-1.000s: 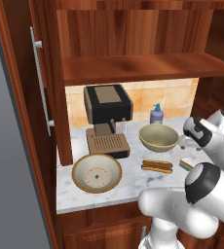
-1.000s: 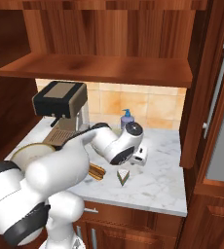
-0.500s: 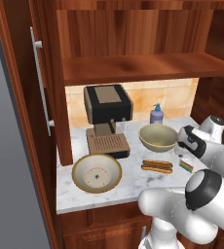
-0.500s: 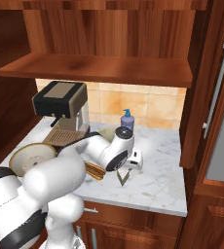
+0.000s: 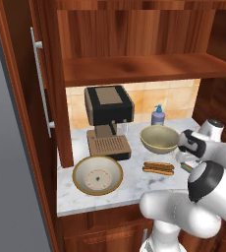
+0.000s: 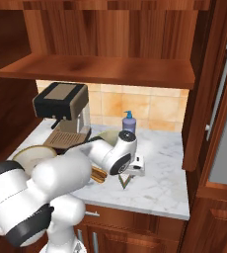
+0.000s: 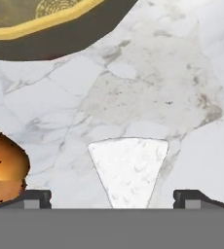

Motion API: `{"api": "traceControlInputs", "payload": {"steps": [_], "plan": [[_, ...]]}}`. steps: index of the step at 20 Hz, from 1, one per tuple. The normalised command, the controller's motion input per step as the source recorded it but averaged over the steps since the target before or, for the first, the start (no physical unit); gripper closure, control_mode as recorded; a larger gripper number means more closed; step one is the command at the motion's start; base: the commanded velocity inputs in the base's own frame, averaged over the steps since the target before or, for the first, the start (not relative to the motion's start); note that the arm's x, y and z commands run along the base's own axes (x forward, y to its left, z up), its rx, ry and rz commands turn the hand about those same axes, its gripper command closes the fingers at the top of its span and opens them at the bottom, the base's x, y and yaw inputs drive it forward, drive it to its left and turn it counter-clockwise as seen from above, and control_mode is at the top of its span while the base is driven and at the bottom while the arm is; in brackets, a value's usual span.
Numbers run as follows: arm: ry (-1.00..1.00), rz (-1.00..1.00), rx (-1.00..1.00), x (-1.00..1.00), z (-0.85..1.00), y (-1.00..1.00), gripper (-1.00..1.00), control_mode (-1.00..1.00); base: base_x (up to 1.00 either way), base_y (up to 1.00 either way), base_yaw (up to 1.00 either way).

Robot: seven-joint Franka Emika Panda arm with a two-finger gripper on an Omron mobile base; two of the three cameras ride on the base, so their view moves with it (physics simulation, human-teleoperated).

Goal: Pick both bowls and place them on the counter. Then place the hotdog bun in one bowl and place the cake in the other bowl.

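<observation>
My gripper point(image 7: 113, 199) hangs open just above the cake point(image 7: 128, 170), a small wedge with a pale top that lies between the two fingertips on the marble counter point(image 7: 182, 87). From the right base view the cake point(image 6: 125, 183) shows striped sides under the hand. The hotdog bun point(image 5: 158, 168) lies left of it, and its orange end point(image 7: 2, 170) is beside my left fingertip. The deeper olive bowl point(image 5: 159, 139) stands behind the bun. The wide shallow bowl point(image 5: 98, 175) sits at the counter's front left. Nothing is held.
A black and tan coffee machine point(image 5: 108, 118) stands at the back left. A blue soap bottle point(image 5: 157, 115) is behind the olive bowl. A wooden shelf point(image 5: 134, 69) overhangs the counter, and cabinet walls close both sides. Bare marble point(image 6: 160, 158) lies right of the cake.
The hand has come down a little and turned toward the cake. Its jaws stayed open, and the bowls, bun and cake have not moved.
</observation>
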Motion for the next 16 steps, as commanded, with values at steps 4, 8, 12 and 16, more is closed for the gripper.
{"api": "traceControlInputs", "payload": {"steps": [4,8,12,16], "plan": [[0.07,0.09,-0.04,0.08,-0.19,-0.15,-1.0,-1.0,0.0,0.0,0.0],[0.02,0.08,-0.03,0.08,-0.22,-0.07,-1.0,-1.0,0.0,0.0,0.0],[0.0,0.05,0.0,0.0,-0.15,0.01,-1.0,-1.0,0.0,0.0,0.0],[0.0,0.02,0.0,0.0,-0.17,0.02,-1.0,-1.0,0.0,0.0,0.0]]}}
